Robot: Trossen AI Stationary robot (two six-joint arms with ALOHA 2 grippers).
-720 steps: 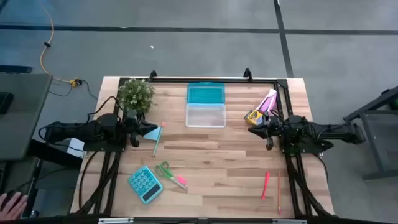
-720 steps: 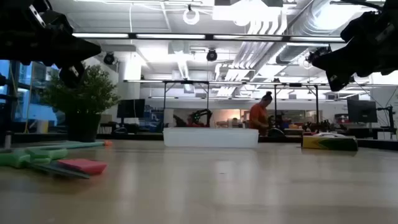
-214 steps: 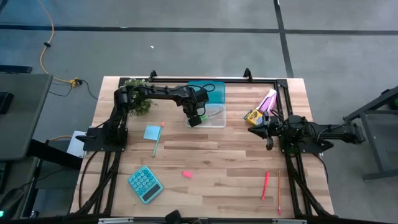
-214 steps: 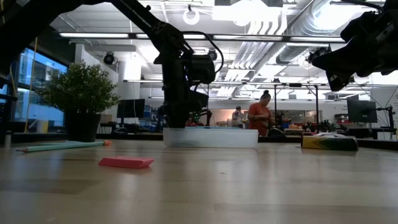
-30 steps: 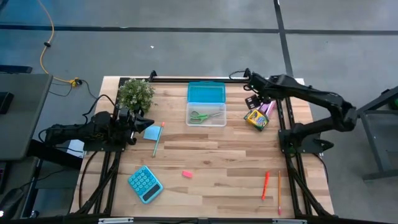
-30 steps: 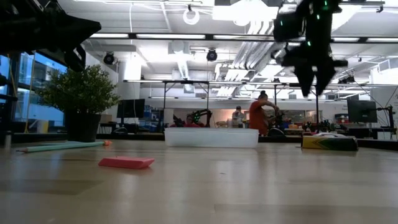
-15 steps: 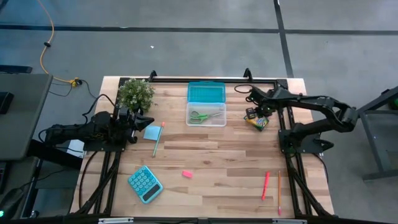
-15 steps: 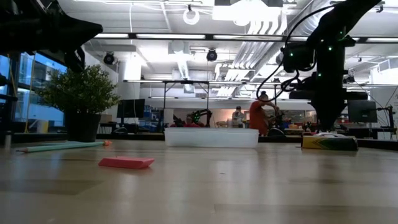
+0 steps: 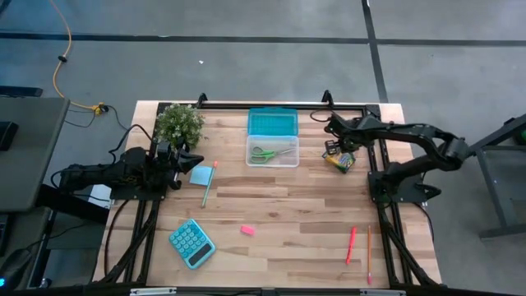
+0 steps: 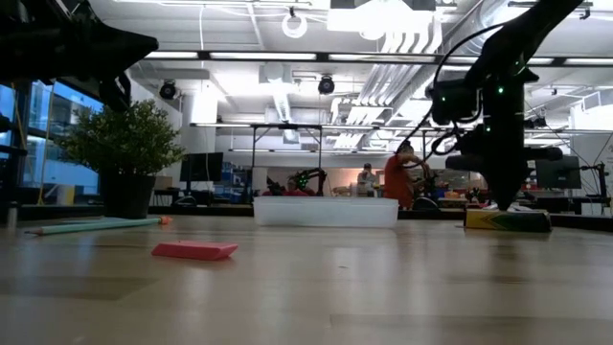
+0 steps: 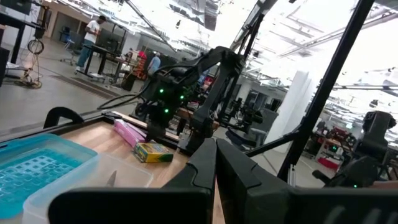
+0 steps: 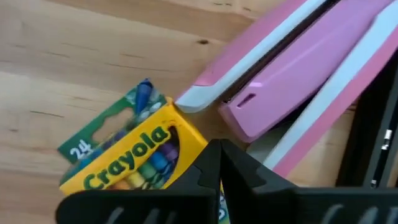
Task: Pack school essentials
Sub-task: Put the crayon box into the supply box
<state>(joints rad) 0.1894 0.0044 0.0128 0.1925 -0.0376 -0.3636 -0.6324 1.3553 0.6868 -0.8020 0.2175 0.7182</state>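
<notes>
The yellow crayon box (image 9: 339, 158) lies flat at the table's far right, beside the pink-and-white stapler (image 12: 298, 62). My right gripper (image 9: 332, 149) is shut and points down right at the box (image 12: 130, 162); in the low view it (image 10: 505, 201) stands just over the box (image 10: 508, 220). Green-handled scissors (image 9: 271, 152) lie in the clear box (image 9: 272, 161). The pink eraser (image 9: 246, 230), pink-red pen (image 9: 351, 244), pencil (image 9: 368, 251), teal pen (image 9: 205, 182) and note pad (image 9: 200, 175) lie on the table. My left gripper (image 9: 186, 160) is shut, waiting at the left. My right gripper has its shut fingertips (image 12: 214, 163) right over the crayon box's end nearest the stapler (image 12: 186, 140), coming from above. I cannot tell whether they touch it. The box lies flat on the table.
A teal lid (image 9: 272, 123) lies behind the clear box. A potted plant (image 9: 179, 123) stands at the far left. A teal calculator (image 9: 191, 242) lies near the front left. A black frame rail (image 9: 279, 105) runs along the far edge. People move in the room beyond (image 10: 395, 182).
My right gripper has come down from above the table's right side to the crayon box, moving toward the far edge. The crayon box and the stapler have stayed where they were.
</notes>
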